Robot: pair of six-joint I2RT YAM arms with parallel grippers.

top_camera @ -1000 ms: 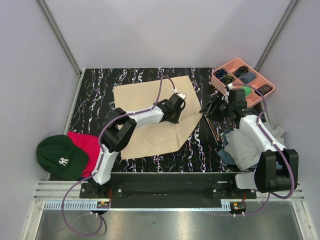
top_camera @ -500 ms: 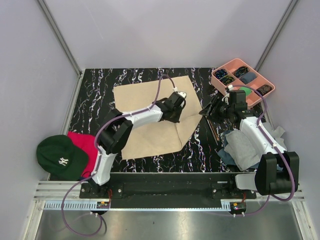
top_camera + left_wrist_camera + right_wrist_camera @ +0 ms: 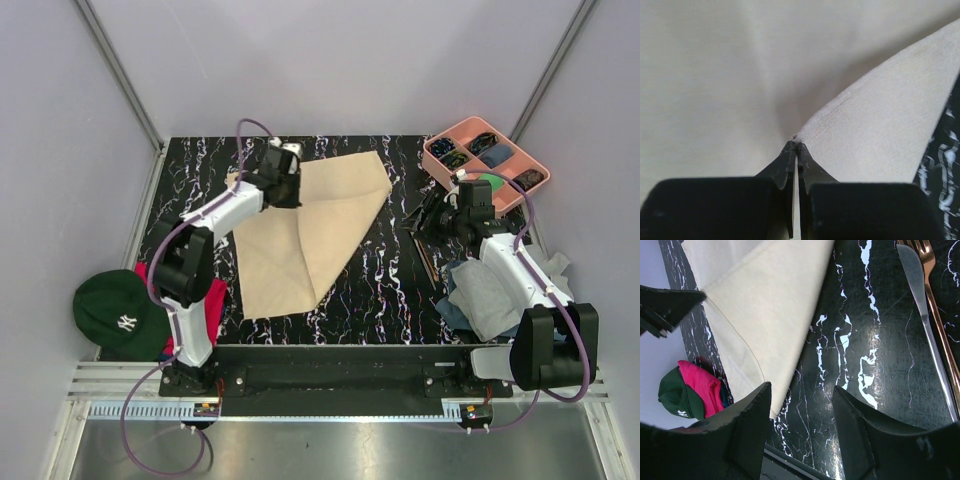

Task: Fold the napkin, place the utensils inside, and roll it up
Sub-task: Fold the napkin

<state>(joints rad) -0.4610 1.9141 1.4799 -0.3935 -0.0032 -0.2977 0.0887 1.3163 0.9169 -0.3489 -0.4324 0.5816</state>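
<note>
Left gripper [image 3: 796,145] pinches the napkin's near right corner, making the fold; right gripper [image 3: 801,391] hangs open near the utensils [image 3: 914,270]

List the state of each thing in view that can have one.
napkin: partly folded, one flap over the rest
left gripper: shut on the napkin
right gripper: open, empty
knife: flat on the table, outside the napkin
fork: flat beside the knife
baseball cap: lying crown up
</note>
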